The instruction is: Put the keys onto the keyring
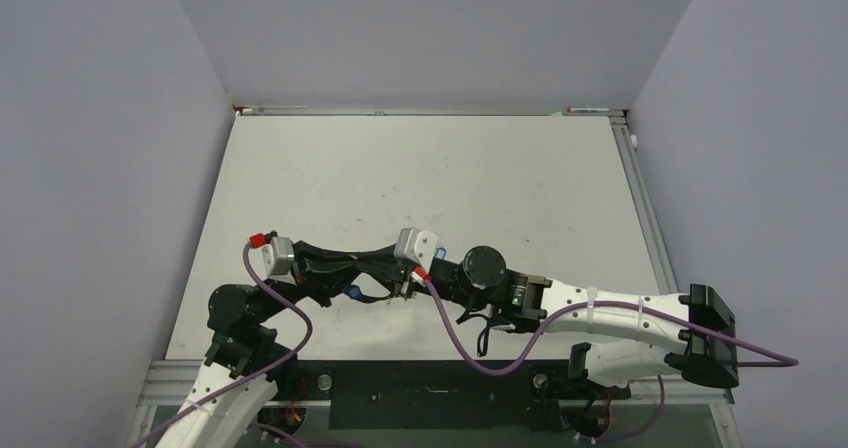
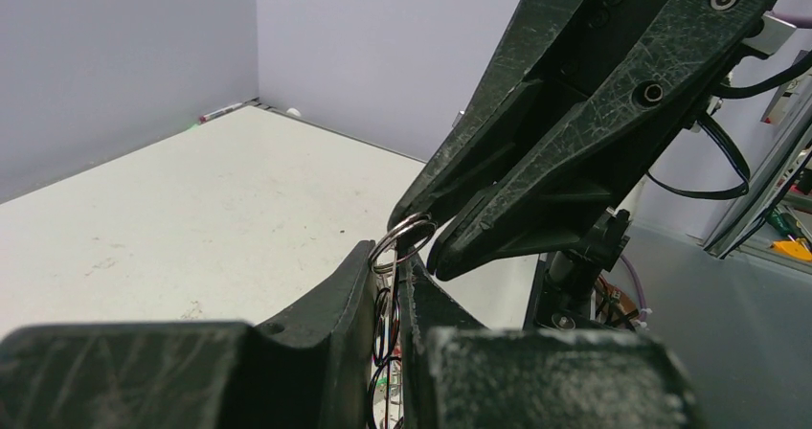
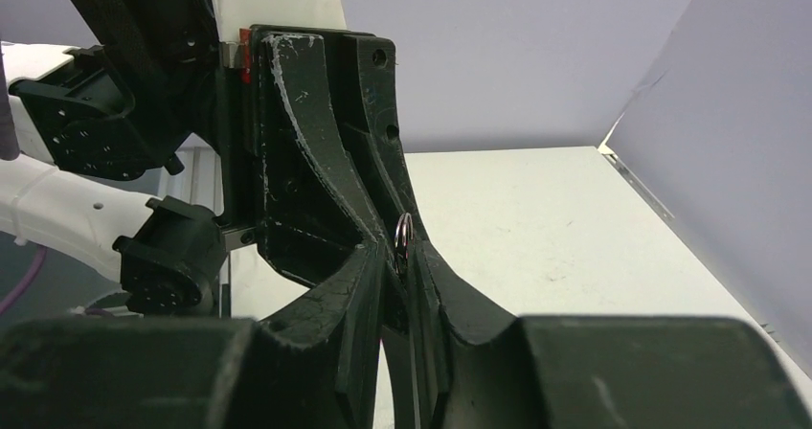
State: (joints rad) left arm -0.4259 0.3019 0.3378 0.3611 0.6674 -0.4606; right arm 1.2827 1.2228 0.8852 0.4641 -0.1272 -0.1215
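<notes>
Both grippers meet tip to tip above the near middle of the table. A silvery wire ring, which I take for the keyring (image 2: 406,236), stands edge-on between my left gripper (image 2: 388,261) fingers, which are shut on it. Thin dark wire loops (image 2: 386,319) hang lower in that same gap. My right gripper (image 3: 403,255) comes from the opposite side, and its jaws are closing on the top of the keyring (image 3: 403,233). In the top view, a blue-tagged key (image 1: 355,293) and a silvery key (image 1: 404,288) dangle under the joined grippers (image 1: 363,261).
The white table (image 1: 420,178) stretches to grey walls at the back and both sides. A marker (image 2: 226,112) lies in the far corner. The right arm's purple cable (image 1: 470,353) loops over the table's near edge.
</notes>
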